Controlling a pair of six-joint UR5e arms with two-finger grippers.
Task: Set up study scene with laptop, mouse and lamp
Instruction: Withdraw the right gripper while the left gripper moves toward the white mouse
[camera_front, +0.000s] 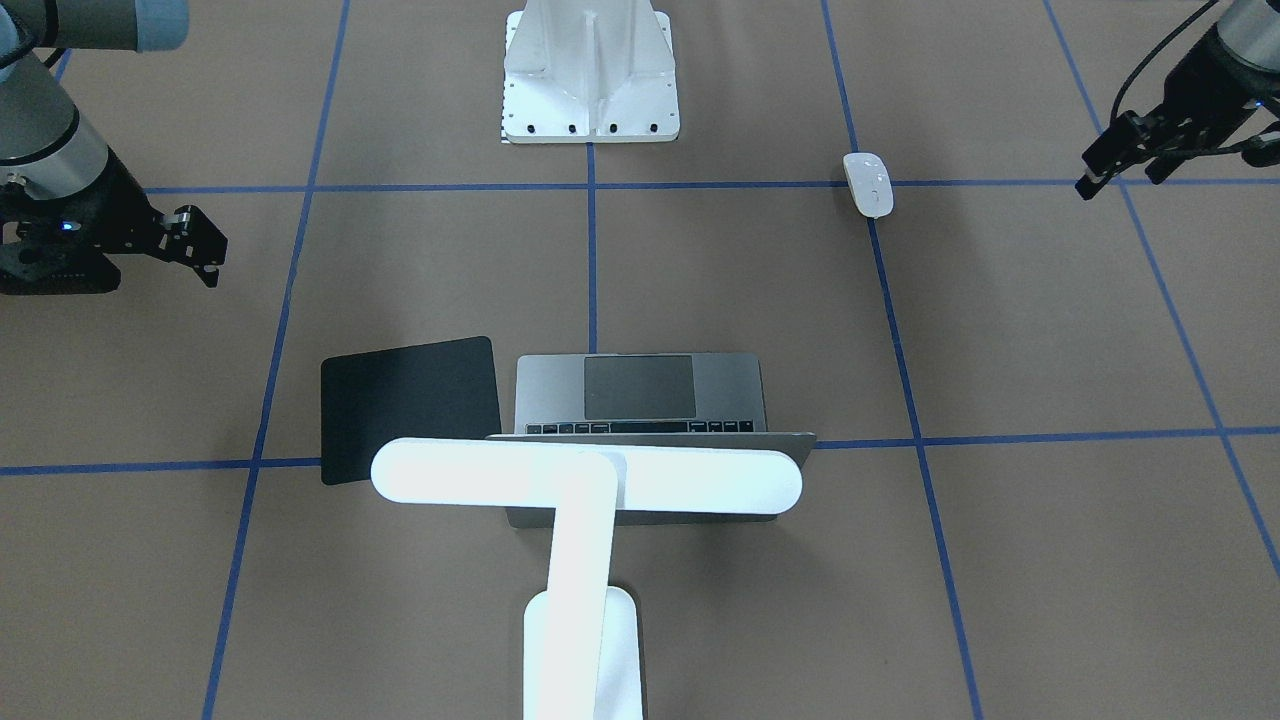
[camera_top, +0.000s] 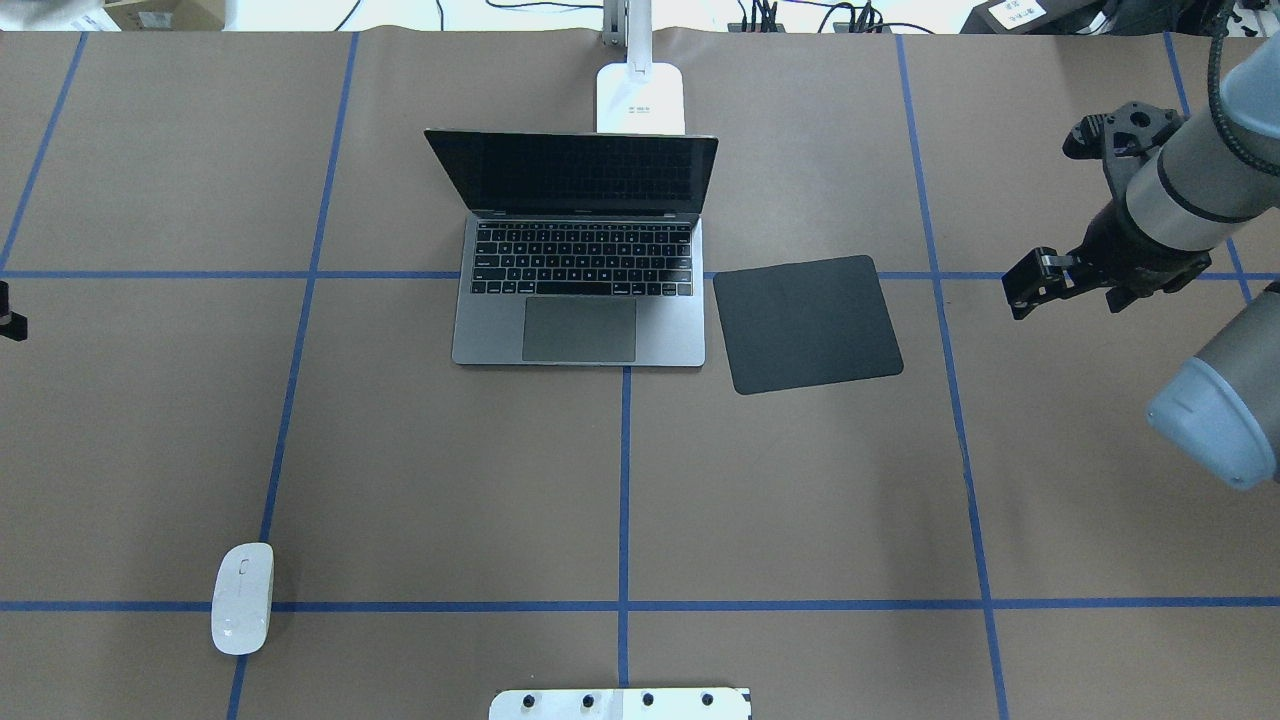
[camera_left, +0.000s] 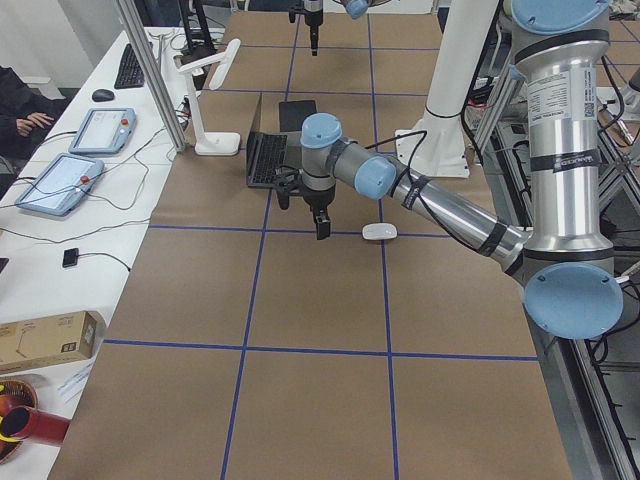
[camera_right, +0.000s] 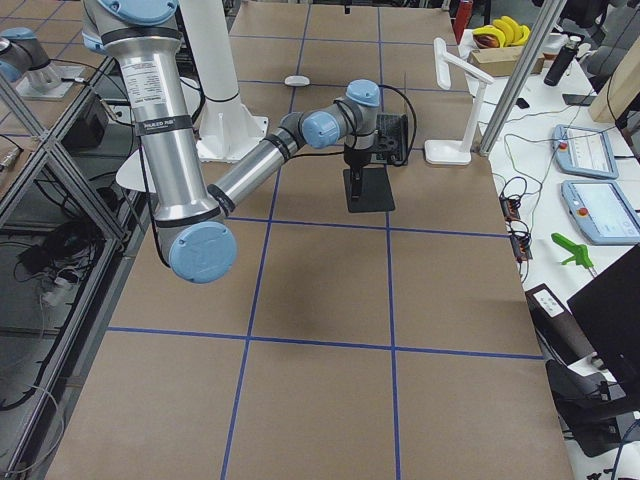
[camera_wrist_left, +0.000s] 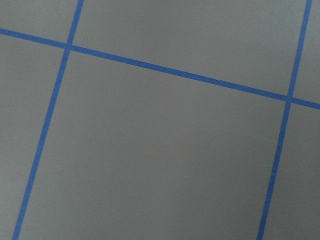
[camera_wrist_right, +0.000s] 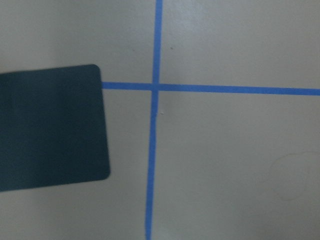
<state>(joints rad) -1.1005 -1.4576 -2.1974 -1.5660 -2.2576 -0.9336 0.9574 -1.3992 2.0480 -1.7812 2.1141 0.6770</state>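
Note:
The dark-grey laptop (camera_top: 580, 300) stands open at mid-table, its screen toward the far edge. Behind it is the white T-shaped lamp (camera_front: 585, 480), whose base (camera_top: 640, 95) stands at the table's far edge. The white mouse (camera_top: 242, 598) lies alone at the near left, on a blue tape line. My left gripper (camera_front: 1090, 180) hovers beyond the mouse, well in from the left table edge, holding nothing. Right of the black pad, my right gripper (camera_top: 1025, 290) hangs above the table with nothing in it. The jaws of both grippers stand wide open.
A thin black square pad (camera_top: 808, 322) lies just right of the laptop. A white bolted metal pedestal (camera_front: 590, 75) stands at the robot's side of the table. Blue tape lines grid the brown table top. Desks with tablets and cables stand beyond the far edge.

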